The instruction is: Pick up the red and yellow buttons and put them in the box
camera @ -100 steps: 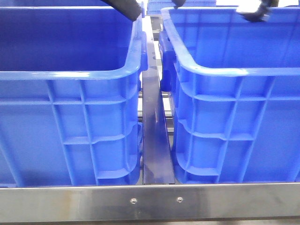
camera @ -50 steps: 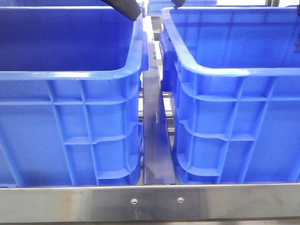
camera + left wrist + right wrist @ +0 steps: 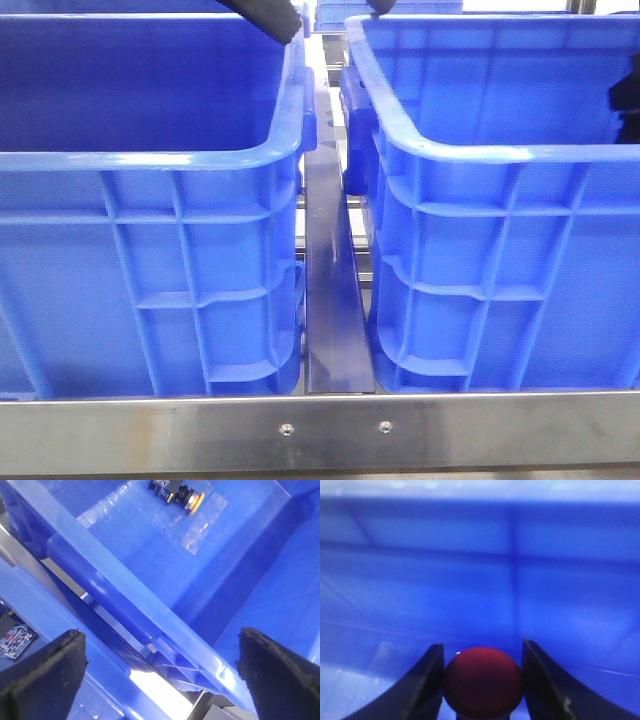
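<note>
The red button (image 3: 483, 682) is sitting between the two dark fingers of the right gripper (image 3: 483, 685), its rounded cap touching both, so the jaws are closing narrowly on it. A blurred blue wall is standing ahead of it, filling the right wrist view.

The yellow button (image 3: 187, 496) is lying on its side on the floor of a blue crate (image 3: 150, 545), on a clear plastic patch, well apart from the left gripper (image 3: 160, 680). That gripper's jaws are spreading wide, hovering over the thick rims where the left crate (image 3: 150, 160) and right crate (image 3: 480, 155) are standing side by side, a narrow metal strip (image 3: 333, 290) between them.
</note>
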`<state>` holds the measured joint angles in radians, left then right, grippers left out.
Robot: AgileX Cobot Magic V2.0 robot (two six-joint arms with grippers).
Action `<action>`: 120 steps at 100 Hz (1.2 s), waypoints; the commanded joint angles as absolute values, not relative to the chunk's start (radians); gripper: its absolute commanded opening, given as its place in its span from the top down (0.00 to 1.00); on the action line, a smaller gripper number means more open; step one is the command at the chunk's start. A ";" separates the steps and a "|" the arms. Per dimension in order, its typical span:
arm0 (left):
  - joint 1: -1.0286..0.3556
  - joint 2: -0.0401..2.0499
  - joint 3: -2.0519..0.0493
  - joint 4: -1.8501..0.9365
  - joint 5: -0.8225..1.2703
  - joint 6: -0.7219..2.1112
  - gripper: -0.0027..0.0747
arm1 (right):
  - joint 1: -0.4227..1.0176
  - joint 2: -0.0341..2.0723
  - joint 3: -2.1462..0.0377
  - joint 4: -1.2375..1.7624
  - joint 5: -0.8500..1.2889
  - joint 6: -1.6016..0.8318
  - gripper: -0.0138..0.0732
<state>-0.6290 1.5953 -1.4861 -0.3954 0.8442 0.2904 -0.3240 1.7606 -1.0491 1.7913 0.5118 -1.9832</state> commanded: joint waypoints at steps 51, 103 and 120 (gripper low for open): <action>-0.640 1.550 -1.511 -0.421 0.788 0.290 0.21 | -0.327 1.778 -1.086 1.898 0.597 -2.004 0.55; -0.640 1.550 -1.511 -0.421 0.788 0.290 0.21 | -0.327 1.778 -1.086 1.898 0.613 -2.004 0.35; -0.640 1.550 -1.511 -0.421 0.789 0.290 0.21 | -0.327 1.769 -1.082 1.896 0.635 -2.004 0.35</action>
